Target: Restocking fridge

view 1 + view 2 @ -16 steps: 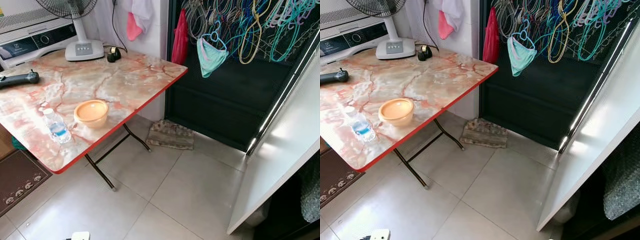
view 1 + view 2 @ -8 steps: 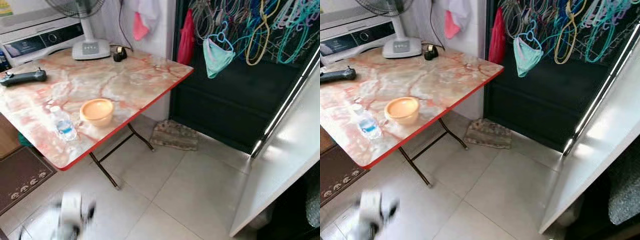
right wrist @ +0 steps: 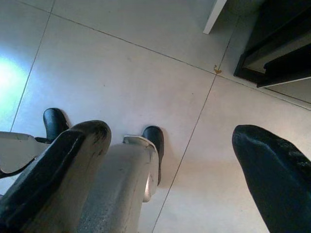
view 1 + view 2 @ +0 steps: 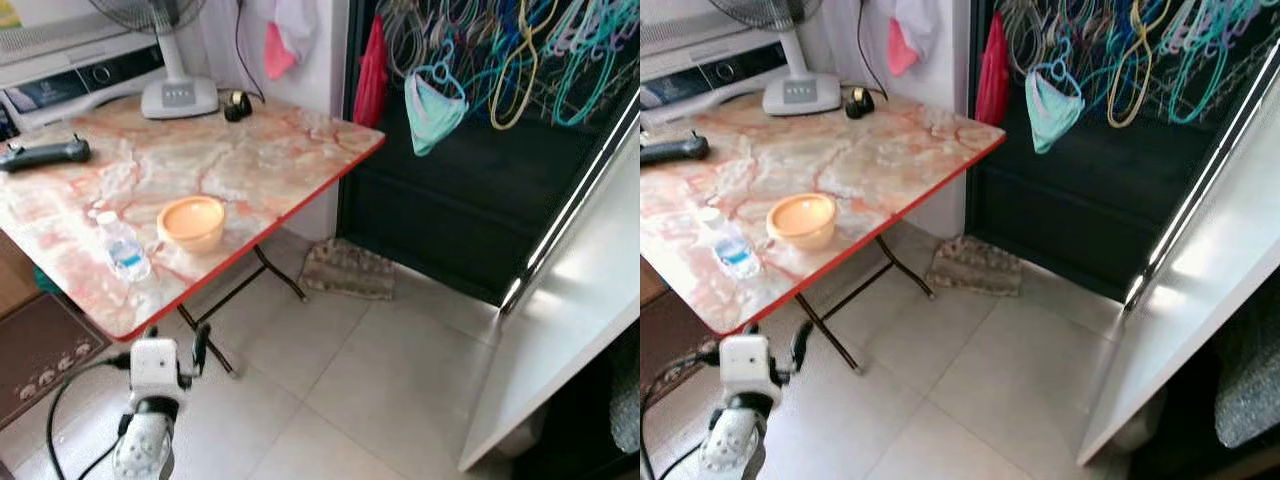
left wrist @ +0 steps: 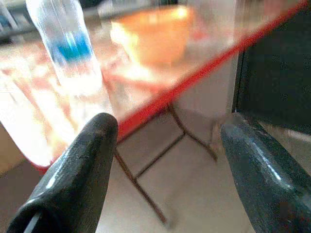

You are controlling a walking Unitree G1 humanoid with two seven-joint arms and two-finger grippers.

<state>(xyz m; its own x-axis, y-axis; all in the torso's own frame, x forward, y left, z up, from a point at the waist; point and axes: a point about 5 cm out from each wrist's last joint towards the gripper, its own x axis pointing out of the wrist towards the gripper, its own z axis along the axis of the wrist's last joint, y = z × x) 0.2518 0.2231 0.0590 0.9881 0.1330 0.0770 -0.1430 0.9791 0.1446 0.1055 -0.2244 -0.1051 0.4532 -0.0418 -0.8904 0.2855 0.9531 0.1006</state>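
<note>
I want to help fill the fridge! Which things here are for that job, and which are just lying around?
For the job:
clear plastic water bottle with blue label
round orange bowl
left gripper, open, raised toward the table
white fridge door, open

Just lying about:
white desk fan
black handheld controller
patterned floor mat
coloured hangers

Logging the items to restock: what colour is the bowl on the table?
The bowl is orange, clearest in the left eye view.

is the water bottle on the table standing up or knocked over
Standing up. The water bottle sits upright on the marble-pattern table, cap on top, beside the orange bowl. The left pincer, open, points toward it from just off the table edge.
</note>
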